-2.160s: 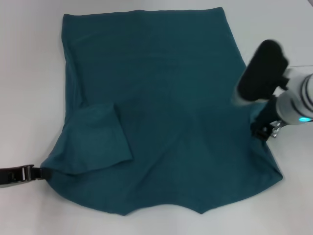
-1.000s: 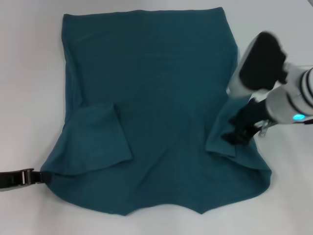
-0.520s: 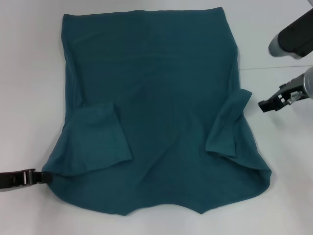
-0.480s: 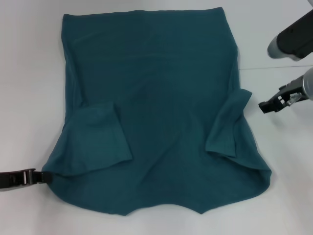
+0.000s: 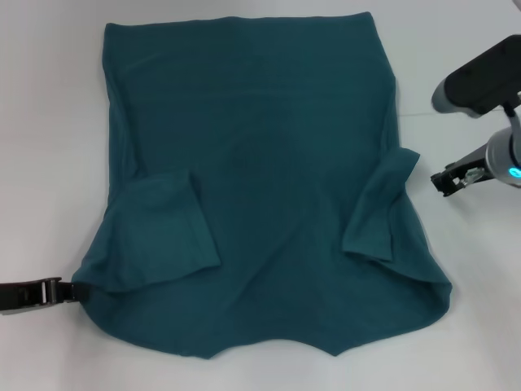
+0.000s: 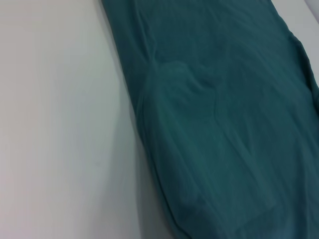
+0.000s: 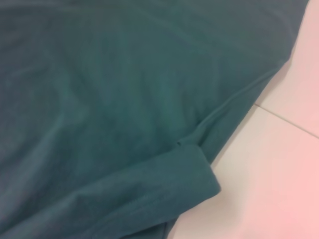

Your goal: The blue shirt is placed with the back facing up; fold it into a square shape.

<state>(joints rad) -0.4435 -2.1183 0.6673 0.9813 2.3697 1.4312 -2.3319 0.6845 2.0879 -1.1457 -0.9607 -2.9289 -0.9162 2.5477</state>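
The blue shirt (image 5: 260, 163) lies spread flat on the white table, plain side up, hem at the far end and collar toward me. Its left sleeve (image 5: 167, 228) and right sleeve (image 5: 378, 212) are both folded inward onto the body. My right gripper (image 5: 444, 181) hovers open just off the shirt's right edge, apart from the cloth and holding nothing. My left gripper (image 5: 67, 291) rests low at the near left, its tip against the shirt's shoulder corner. The right wrist view shows the shirt (image 7: 99, 99) with the folded sleeve (image 7: 164, 194). Shirt (image 6: 224, 124) cloth also fills part of the left wrist view.
The white table (image 5: 49, 122) surrounds the shirt on all sides. A thin seam line in the tabletop (image 5: 423, 114) runs off to the right of the shirt.
My right gripper carried the right sleeve inward onto the shirt, let it go and drew back to the right. The left gripper has stayed in place.
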